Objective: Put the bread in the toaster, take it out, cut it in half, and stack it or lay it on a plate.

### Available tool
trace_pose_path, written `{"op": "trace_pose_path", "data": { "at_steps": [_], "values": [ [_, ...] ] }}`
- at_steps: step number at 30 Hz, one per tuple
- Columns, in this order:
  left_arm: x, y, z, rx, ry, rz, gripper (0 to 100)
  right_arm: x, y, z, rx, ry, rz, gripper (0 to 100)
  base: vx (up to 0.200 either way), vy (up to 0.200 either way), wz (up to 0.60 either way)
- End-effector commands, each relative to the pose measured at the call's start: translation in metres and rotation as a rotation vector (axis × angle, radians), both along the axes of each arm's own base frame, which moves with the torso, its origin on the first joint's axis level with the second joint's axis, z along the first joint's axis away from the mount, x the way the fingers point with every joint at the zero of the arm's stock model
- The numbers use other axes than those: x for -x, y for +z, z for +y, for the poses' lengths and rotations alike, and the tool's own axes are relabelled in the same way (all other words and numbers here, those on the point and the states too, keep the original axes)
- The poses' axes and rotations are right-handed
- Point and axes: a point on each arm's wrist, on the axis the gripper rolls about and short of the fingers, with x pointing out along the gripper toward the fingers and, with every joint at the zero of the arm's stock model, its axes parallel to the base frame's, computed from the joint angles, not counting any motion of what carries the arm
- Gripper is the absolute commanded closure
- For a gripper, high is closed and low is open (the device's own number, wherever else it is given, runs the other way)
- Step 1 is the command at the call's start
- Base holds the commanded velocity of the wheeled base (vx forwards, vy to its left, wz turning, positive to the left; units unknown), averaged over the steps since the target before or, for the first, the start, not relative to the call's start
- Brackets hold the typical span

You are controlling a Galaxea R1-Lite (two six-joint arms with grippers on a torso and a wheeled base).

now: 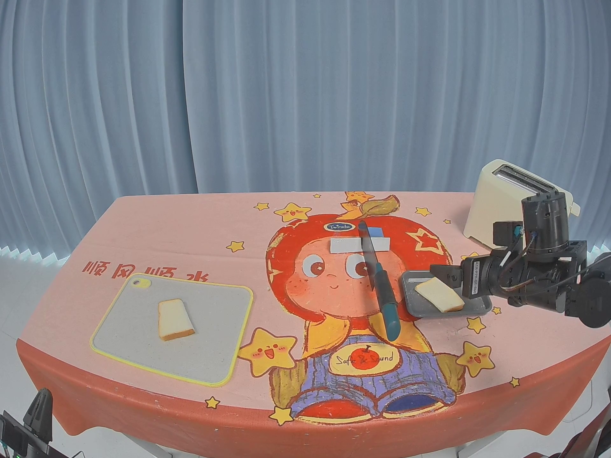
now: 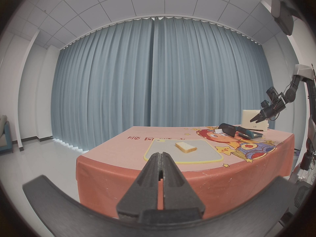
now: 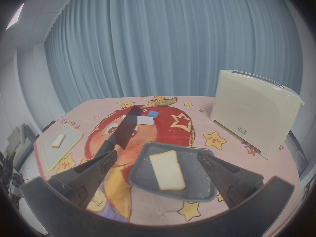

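Grey tray (image 1: 417, 305) near the table's (image 1: 191, 224) right edge holds one half slice of bread (image 1: 439, 294). The other half slice (image 1: 174, 319) lies on the cutting board (image 1: 210, 326) toward the front-left corner. With the bread in two pieces, the toasting and cutting steps appear done. The knife (image 1: 382, 287) lies along the middle of the table, its blade propped on a small white block (image 1: 344, 245), and the cream toaster (image 1: 503, 208) stands at the far right corner.

By this reading, one half is plated and the job left is to carry the second half across to the tray, to stack or lay it beside the first.

The right gripper (image 3: 156, 155) hangs just above the tray's right side, its jaws spread wide and holding nothing. The plated half sits directly below, between the two fingers but apart from them. The left gripper (image 2: 161, 155) sits low, off the table's front-left side, its jaws pressed together and empty. The board's half slice lies well apart from it, beyond the table edge.
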Motion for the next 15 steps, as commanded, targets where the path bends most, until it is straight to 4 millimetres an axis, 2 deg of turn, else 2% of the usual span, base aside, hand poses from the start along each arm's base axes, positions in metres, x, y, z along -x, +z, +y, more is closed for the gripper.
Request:
{"op": "trace_pose_path", "data": {
  "at_steps": [1, 6, 15],
  "values": [
    [-0.001, -0.005, 0.000, 0.001, 0.000, 0.011, 100, 0.016, 0.016, 0.009, -0.016, 0.054, -0.034, 0, 0.000, 0.200, 0.00],
    [-0.001, -0.005, 0.000, 0.001, 0.002, 0.011, 100, 0.023, 0.018, 0.017, -0.007, 0.093, -0.015, 0, 0.000, 0.200, 0.00],
    [-0.001, -0.005, 0.000, 0.001, 0.000, 0.014, 100, 0.022, 0.027, 0.025, -0.019, 0.117, -0.041, 0, 0.000, 0.200, 0.00]
  ]
}}
